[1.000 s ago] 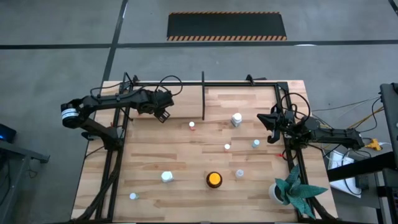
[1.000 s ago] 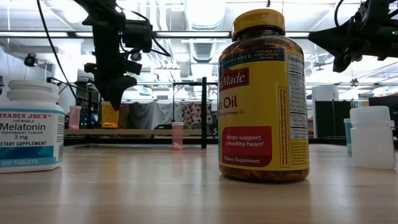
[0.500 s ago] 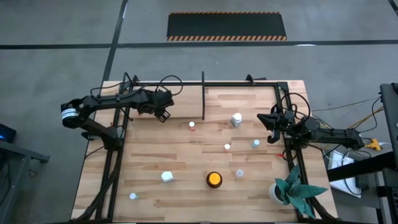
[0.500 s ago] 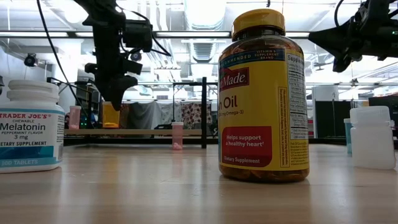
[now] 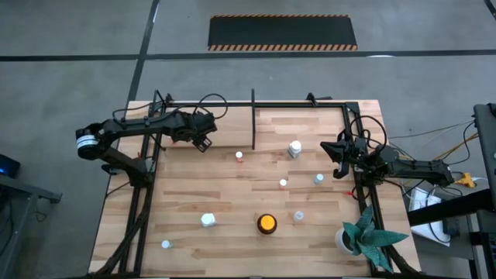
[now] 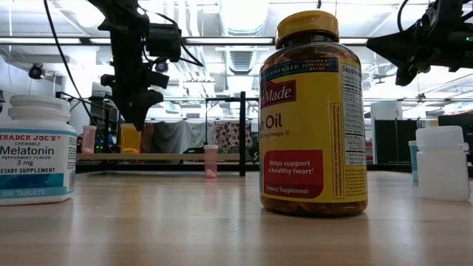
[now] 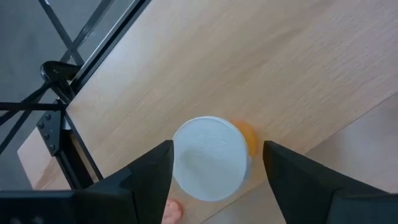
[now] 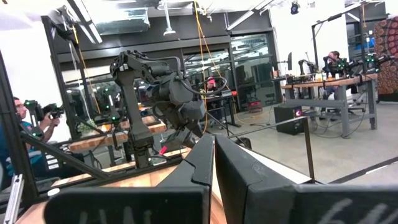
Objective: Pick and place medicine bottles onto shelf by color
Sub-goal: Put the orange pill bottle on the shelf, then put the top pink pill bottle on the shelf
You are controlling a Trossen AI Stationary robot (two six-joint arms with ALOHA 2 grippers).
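Observation:
My left gripper (image 5: 203,140) is open over the left part of the shelf (image 6: 162,157). In the left wrist view its fingers (image 7: 217,149) stand on either side of an orange bottle with a white cap (image 7: 210,158), and I see no touch. The bottle stands upright on the shelf board (image 6: 131,138), just below the fingers. A pink bottle (image 6: 89,139) stands beside it. My right gripper (image 5: 335,158) is shut and empty, raised near the table's right edge. The amber jar (image 5: 266,223) and several small bottles stand on the table.
On the table stand a white bottle (image 5: 294,148), a white-capped pink one (image 5: 239,156), a pale blue one (image 5: 318,179) and others (image 5: 208,220). The black post (image 5: 253,120) stands at the shelf's right end. A potted plant (image 5: 360,236) stands at the near right corner. People show in the room behind.

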